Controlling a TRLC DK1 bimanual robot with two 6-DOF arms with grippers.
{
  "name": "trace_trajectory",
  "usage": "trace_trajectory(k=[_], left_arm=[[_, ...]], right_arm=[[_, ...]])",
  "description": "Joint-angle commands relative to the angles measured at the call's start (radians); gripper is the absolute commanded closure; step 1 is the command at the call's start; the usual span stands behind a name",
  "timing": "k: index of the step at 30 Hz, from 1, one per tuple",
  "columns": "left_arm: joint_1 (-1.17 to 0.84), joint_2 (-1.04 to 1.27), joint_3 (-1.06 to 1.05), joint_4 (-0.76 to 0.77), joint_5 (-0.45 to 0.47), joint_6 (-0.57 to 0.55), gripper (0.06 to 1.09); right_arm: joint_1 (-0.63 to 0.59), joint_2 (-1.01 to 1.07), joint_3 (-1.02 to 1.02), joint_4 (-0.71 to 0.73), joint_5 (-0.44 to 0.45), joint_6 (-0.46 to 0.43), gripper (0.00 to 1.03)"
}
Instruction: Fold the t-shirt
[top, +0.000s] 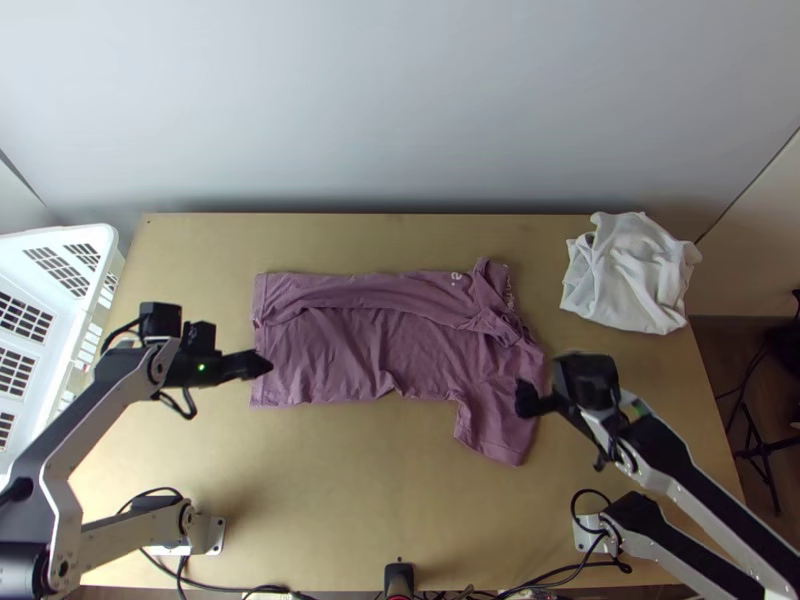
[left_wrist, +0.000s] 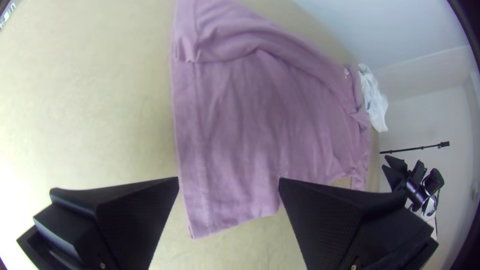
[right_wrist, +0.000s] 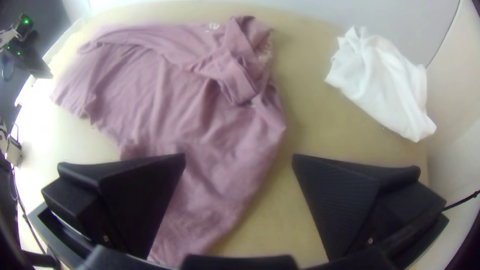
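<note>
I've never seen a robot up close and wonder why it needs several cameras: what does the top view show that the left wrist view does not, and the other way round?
Top view: the left arm's base and the right arm's base by the table's near edge.

Left wrist view: the gap between the left gripper's parted fingers.

Both: the purple t-shirt, its far edge turned over, and the bunched white cloth.
</note>
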Motion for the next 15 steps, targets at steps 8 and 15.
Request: trace_trajectory(k=[8, 15], left_arm=[[0.028, -0.122, -0.128, -0.147, -0.053, 0.130, 0.11], [0.017, -0.065, -0.151, -0.054, -0.053, 0.091, 0.11]], right_arm=[[-0.100, -0.220, -0.153, -0.045, -0.183, -0.120, 0.10], [-0.099, -0.086, -0.145, -0.024, -0.220, -0.143, 0.09]])
